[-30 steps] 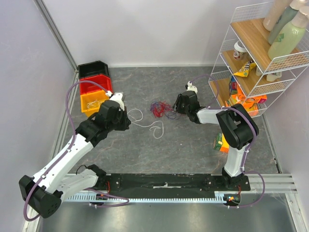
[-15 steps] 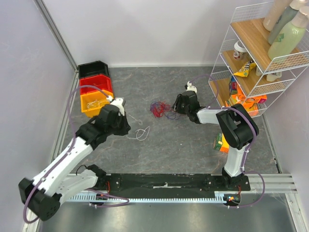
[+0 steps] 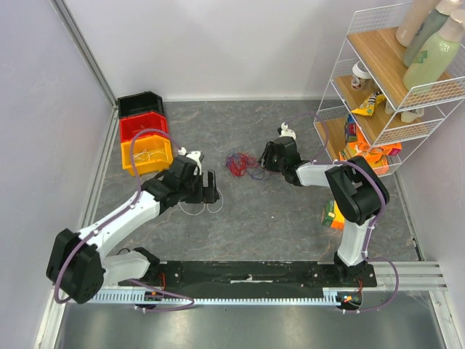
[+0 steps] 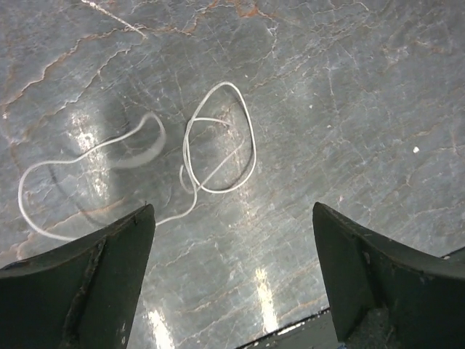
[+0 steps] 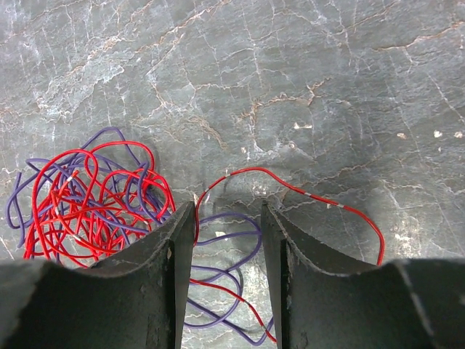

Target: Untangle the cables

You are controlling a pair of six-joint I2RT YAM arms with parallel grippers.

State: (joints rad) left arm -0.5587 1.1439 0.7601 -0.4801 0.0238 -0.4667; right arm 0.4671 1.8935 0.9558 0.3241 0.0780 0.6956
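A tangle of red and dark purple cables (image 3: 237, 164) lies at mid-table. In the right wrist view the tangle (image 5: 87, 200) sits left of my fingers. My right gripper (image 3: 264, 161) rests low at its right edge. Its jaws (image 5: 227, 207) stand partly apart, with purple loops and one red strand lying loose on the floor between them. A white cable (image 3: 205, 208) lies apart in loose loops on the floor (image 4: 218, 138). My left gripper (image 3: 211, 187) hovers over it, wide open (image 4: 232, 211), with nothing between its fingers.
Black, red and yellow bins (image 3: 144, 135) are stacked at the back left, and the yellow one holds white wire. A wire shelf (image 3: 341, 109) with bottles and packets stands at the right. A small box (image 3: 333, 214) lies on the floor by the right arm.
My left gripper opened and let go of the white cable after swinging right and nearer. The cable bunched into small loops below it. The right arm stayed still.
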